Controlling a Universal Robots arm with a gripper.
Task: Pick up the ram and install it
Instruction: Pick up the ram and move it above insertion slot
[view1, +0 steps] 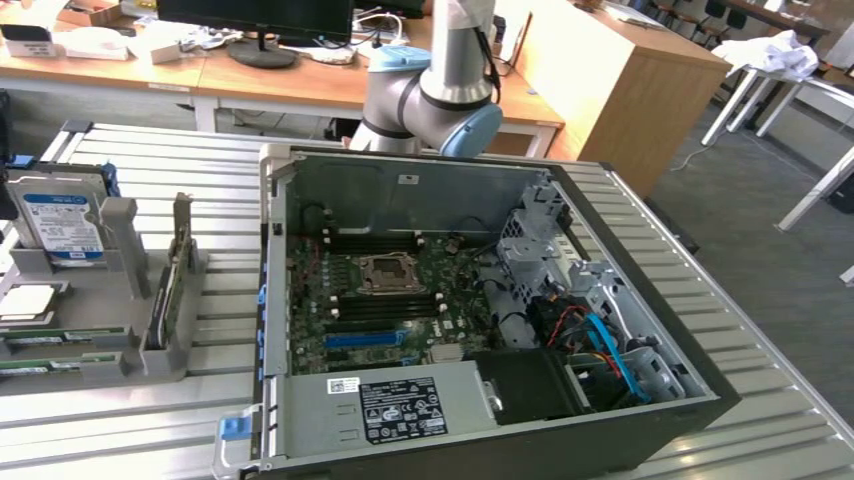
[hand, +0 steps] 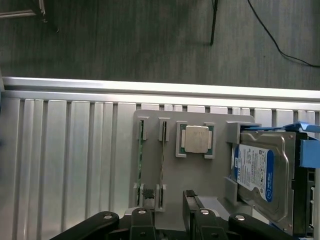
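Two ram sticks stand on edge in a grey holder (hand: 200, 175): one ram (hand: 140, 165) and a second ram (hand: 162, 167) beside it. My gripper (hand: 167, 216) hangs above the holder, open, its black fingers (hand: 192, 207) close to the near ends of the sticks with nothing between them. In the exterior view the green ram sticks (view1: 47, 340) lie at the holder's near end, at the left. The open computer case (view1: 274, 300) stands mid-table with its motherboard (view1: 387, 300) exposed.
The holder also carries a silver CPU (hand: 195, 138) and a hard drive (hand: 256, 172) with a blue-white label. A blue slot (view1: 363, 340) sits on the motherboard. The arm's elbow (view1: 430, 95) rises behind the case. Desks stand beyond the slatted metal table (view1: 160, 150).
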